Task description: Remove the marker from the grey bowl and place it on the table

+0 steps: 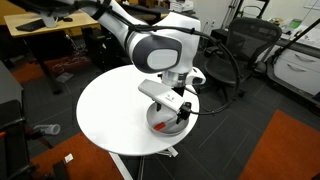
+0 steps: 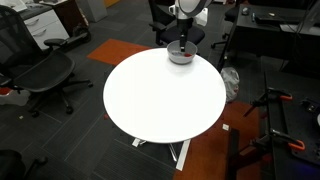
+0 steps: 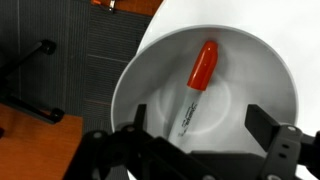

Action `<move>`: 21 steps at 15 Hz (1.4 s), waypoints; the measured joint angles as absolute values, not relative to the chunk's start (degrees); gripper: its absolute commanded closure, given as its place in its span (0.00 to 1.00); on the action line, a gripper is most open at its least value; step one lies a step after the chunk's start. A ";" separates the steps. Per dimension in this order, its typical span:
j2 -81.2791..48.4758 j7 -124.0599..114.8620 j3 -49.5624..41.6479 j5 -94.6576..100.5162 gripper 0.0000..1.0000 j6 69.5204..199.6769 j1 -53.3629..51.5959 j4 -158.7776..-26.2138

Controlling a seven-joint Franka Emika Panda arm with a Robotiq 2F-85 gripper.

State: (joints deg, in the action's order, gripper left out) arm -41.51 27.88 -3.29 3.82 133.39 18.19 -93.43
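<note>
Marker (image 3: 197, 85) lies inside grey bowl (image 3: 255, 60) on table (image 2: 160, 100); hand (image 3: 200, 128) spread wide, hovering over bowl.

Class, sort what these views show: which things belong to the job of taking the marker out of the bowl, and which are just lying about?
Job: marker, grey bowl, table, gripper.
Lying about: office chair, wooden desk, orange carpet.
</note>
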 measured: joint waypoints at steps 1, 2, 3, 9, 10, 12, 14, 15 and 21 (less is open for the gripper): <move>-41.99 27.98 -3.03 3.74 0.00 133.39 18.36 -93.02; -42.46 27.99 -2.78 3.70 0.00 133.39 18.52 -92.61; -42.95 27.99 -2.58 3.66 0.00 133.39 18.64 -92.18; -45.86 27.98 -2.26 3.07 0.00 133.58 19.17 -89.01; -46.42 27.96 -2.25 3.04 0.00 133.70 19.23 -88.43; -47.48 27.95 -2.24 2.99 0.00 133.96 19.32 -87.43; -48.45 27.95 -2.11 2.92 0.00 134.01 19.46 -86.56; -48.85 27.95 -2.05 2.87 0.00 134.01 19.54 -86.23; -50.81 27.91 -1.85 2.60 0.26 134.04 19.78 -84.19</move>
State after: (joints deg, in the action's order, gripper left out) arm -50.81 27.91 -1.85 2.60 134.04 19.78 -84.19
